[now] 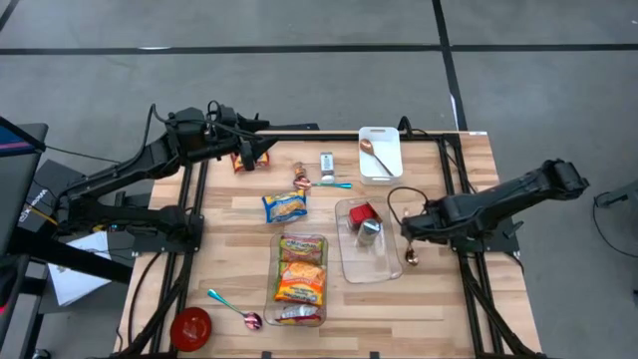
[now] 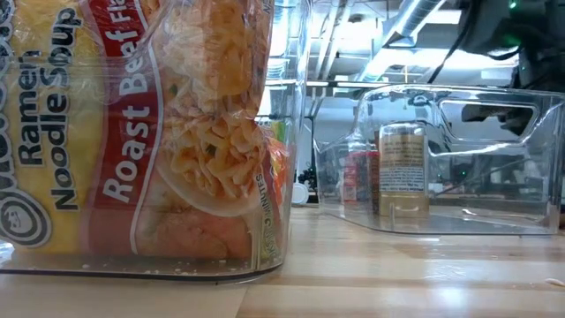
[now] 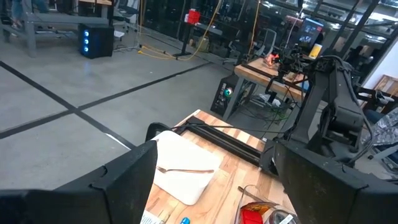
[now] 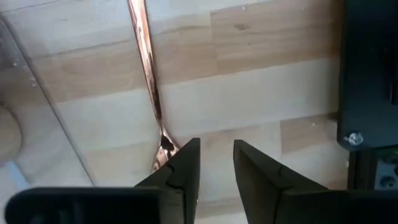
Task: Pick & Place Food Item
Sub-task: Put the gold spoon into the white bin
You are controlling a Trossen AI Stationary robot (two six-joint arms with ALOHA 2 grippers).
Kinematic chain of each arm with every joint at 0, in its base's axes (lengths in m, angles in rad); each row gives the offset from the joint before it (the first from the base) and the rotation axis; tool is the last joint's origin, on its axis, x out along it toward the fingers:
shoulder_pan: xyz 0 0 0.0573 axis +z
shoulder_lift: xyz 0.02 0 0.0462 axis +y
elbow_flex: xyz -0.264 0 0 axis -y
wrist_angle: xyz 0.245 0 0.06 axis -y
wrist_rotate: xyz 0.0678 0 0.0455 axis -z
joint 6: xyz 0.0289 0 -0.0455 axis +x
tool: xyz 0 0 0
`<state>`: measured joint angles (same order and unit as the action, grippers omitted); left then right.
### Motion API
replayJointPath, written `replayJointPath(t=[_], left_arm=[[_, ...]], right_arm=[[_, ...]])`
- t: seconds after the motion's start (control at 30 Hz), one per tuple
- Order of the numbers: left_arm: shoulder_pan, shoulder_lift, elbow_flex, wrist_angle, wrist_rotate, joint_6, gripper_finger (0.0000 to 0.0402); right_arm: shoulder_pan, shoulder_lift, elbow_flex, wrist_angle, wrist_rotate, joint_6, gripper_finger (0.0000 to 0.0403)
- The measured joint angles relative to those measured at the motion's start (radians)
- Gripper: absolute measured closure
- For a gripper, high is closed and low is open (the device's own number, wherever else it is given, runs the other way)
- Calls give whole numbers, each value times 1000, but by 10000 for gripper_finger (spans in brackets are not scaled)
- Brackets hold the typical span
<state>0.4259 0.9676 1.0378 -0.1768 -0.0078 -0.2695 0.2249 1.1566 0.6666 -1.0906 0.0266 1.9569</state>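
Observation:
Ramen packs lie in a clear bin near the table's middle; the low view shows one pack close up. A second clear bin holds a red item and a can. A yellow-and-blue packet lies on the wood. An orange packet lies at the far left under my left gripper, whose fingers stand wide open. My right gripper hovers low over the table, right of the second bin, narrowly open, beside a copper spoon. My right gripper has its fingertips a few centimetres above the copper spoon's lower end, which lies flat on the table. Nothing is between the fingers. Neither finger touches the spoon.
A white tray with a copper spoon sits at the far edge. A small can, a candy and a teal utensil lie left of it. A red bowl and a teal spoon are near left.

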Motion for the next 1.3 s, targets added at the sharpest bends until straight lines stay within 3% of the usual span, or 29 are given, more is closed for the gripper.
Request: replayJointPath(t=[0.47, 0.8, 1.3], left_arm=[[0, 0, 0, 0, 14, -8, 88], [0, 0, 0, -3, 16, -5, 88], [0, 0, 0, -22, 16, 3, 88]], right_arm=[[22, 215, 1, -2, -37, -101, 317], [107, 258, 14, 134, -84, -14, 317], [92, 247, 45, 9, -68, 34, 317]])
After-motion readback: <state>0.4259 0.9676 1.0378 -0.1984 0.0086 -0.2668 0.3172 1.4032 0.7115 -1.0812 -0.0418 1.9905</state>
